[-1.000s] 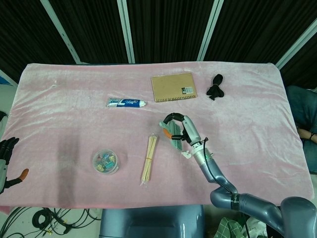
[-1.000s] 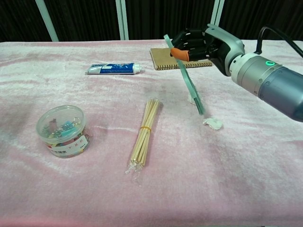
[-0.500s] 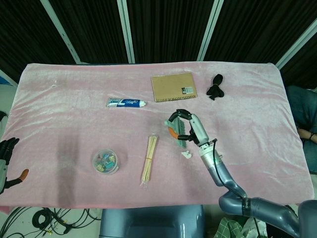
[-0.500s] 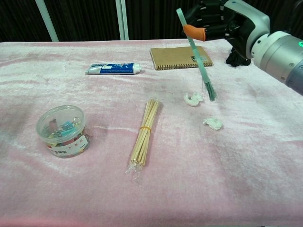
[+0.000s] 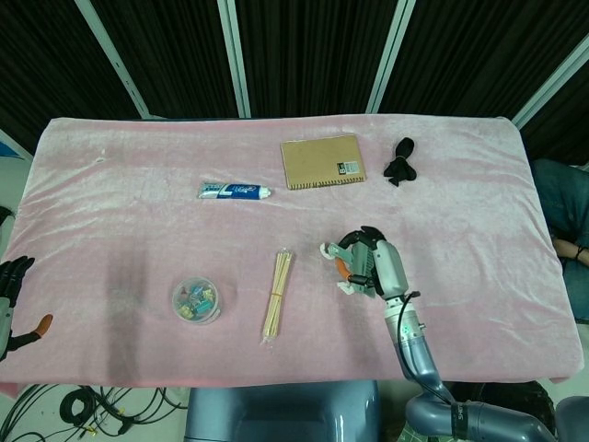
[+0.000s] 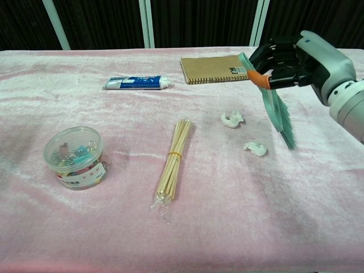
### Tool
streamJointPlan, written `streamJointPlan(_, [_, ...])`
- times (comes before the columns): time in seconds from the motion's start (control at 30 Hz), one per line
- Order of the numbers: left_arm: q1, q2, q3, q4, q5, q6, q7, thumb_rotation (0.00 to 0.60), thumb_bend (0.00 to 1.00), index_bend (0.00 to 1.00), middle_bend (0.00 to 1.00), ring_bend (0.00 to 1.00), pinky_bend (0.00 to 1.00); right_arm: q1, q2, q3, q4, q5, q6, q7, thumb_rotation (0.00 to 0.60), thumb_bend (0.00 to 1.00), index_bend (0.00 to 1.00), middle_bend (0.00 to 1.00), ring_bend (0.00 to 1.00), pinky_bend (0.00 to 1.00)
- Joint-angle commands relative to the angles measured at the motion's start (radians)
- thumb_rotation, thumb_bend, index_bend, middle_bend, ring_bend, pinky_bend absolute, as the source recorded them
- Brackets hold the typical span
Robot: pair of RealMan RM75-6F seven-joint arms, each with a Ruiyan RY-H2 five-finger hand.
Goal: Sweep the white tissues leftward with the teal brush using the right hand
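Right hand (image 6: 296,57): we find it at about 2 o'clock in the chest view, fingers curled around the handle of the teal brush (image 6: 277,108), orange thumb tip pressed against it. The forearm runs off the right edge.

Brush: it hangs tilted from the hand, bristle end lowest and toward 5 o'clock, just right of the tissues. We cannot tell whether the bristles touch the cloth.

Tissues: we count two white wads, one tissue (image 6: 232,119) at 9 o'clock from the brush, the other tissue (image 6: 255,148) near the bristle end, at its 8 o'clock. Both lie apart from the brush.

Change: half a second ago the brush stood nearer the notebook with its bristles beside the upper tissue; we now see the hand and brush lower and further right, past both wads. The wads have not moved.

Left hand (image 5: 17,299): seen only in the head view at the far left edge, holding nothing, fingers apart.

Other items on the pink cloth (image 6: 318,216): stick bundle (image 6: 172,160), jar of clips (image 6: 74,157), toothpaste tube (image 6: 136,82), notebook (image 6: 213,69).
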Motion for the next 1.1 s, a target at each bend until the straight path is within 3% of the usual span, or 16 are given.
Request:
streamJointPlan(0.03, [-0.001,0.000,0.000,0.001,0.000,-0.002,0.000,0.600,0.28,0.07,0.05,0.00,0.00,-0.011,-0.055,0.010,0.013,0.038,0.038,-0.060,0.600,0.42,0.81,0.66,0.38,0.17])
streamJointPlan(0.53, [-0.001,0.002,-0.001,0.001,-0.004,-0.005,-0.004,0.600,0.28,0.07,0.05,0.00,0.00,0.006,-0.205,0.087,0.113,0.132,0.041,-0.082,0.600,0.42,0.81,0.67,0.39,0.17])
streamJointPlan(0.87, [-0.002,0.006,0.000,-0.004,-0.011,-0.012,0.000,0.600,0.28,0.07,0.05,0.00,0.00,-0.012,-0.262,0.096,0.144,0.091,0.076,-0.018,0.600,0.42,0.81,0.68,0.40,0.17])
streamJointPlan(1.1, [-0.002,0.007,0.000,-0.006,-0.014,-0.014,0.001,0.600,0.28,0.08,0.05,0.00,0.00,-0.021,-0.300,0.140,0.124,0.093,0.108,0.032,0.600,0.43,0.81,0.68,0.40,0.17])
